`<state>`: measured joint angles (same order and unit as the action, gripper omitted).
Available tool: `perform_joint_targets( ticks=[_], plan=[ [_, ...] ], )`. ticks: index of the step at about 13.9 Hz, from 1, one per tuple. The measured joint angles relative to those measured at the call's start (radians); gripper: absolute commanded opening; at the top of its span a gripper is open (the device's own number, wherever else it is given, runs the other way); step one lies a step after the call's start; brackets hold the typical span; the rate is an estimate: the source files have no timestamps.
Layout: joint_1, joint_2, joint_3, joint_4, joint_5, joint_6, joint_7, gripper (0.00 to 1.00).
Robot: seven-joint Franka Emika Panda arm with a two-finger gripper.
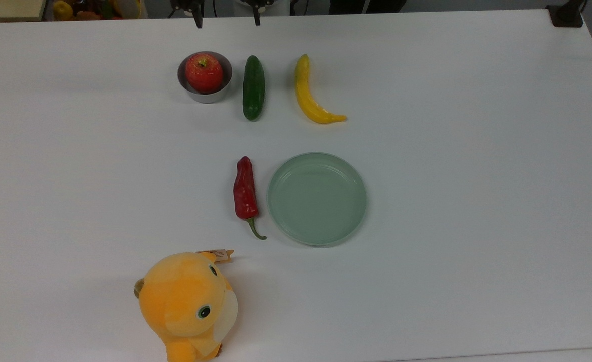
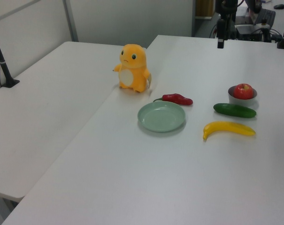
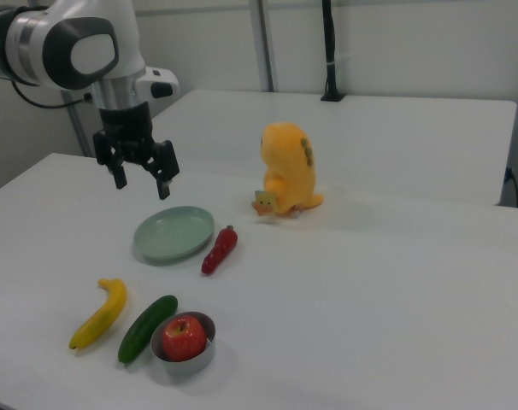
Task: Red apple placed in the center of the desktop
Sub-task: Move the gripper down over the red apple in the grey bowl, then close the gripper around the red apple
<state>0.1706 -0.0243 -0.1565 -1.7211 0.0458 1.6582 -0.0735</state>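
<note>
The red apple [image 1: 203, 72] sits in a small grey metal bowl [image 1: 195, 93] near the far edge of the white desktop [image 1: 452, 151]. In the right view the apple [image 3: 184, 337] and its bowl [image 3: 205, 356] are at the front. My gripper [image 1: 227, 21] hangs open and holds nothing, just beyond the bowl at the top view's upper edge. The right view shows the gripper [image 3: 142, 184] well above the table, its two dark fingers spread apart. In the left view the gripper [image 2: 220, 43] is up behind the apple [image 2: 243, 90].
A green cucumber [image 1: 254, 87] and a yellow banana [image 1: 313, 100] lie beside the bowl. A red chili pepper [image 1: 245, 193] lies next to a pale green plate [image 1: 317, 198] mid-table. An orange plush toy [image 1: 188, 304] stands near the front edge. A second table [image 2: 48, 93] adjoins.
</note>
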Motion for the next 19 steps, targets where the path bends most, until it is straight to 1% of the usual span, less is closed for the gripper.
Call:
perform_joint_targets(
  ticks=[2,5,8,10,13,14,17,19],
  plan=[
    [-0.002,0.000,-0.003,-0.008,-0.020,-0.054,-0.054,1.00],
    [-0.015,0.002,-0.003,-0.048,-0.064,-0.080,-0.119,1.00],
    [-0.025,0.006,-0.003,-0.123,-0.125,-0.078,-0.171,1.00],
    [-0.029,0.008,-0.003,-0.174,-0.144,-0.063,-0.217,1.00],
    [-0.043,0.011,-0.006,-0.243,-0.161,0.001,-0.301,1.00],
    [-0.049,0.011,-0.008,-0.290,-0.174,0.065,-0.339,1.00],
    [-0.059,0.010,-0.015,-0.382,-0.198,0.201,-0.390,1.00],
    [-0.064,0.010,-0.020,-0.432,-0.216,0.260,-0.411,1.00]
  ],
)
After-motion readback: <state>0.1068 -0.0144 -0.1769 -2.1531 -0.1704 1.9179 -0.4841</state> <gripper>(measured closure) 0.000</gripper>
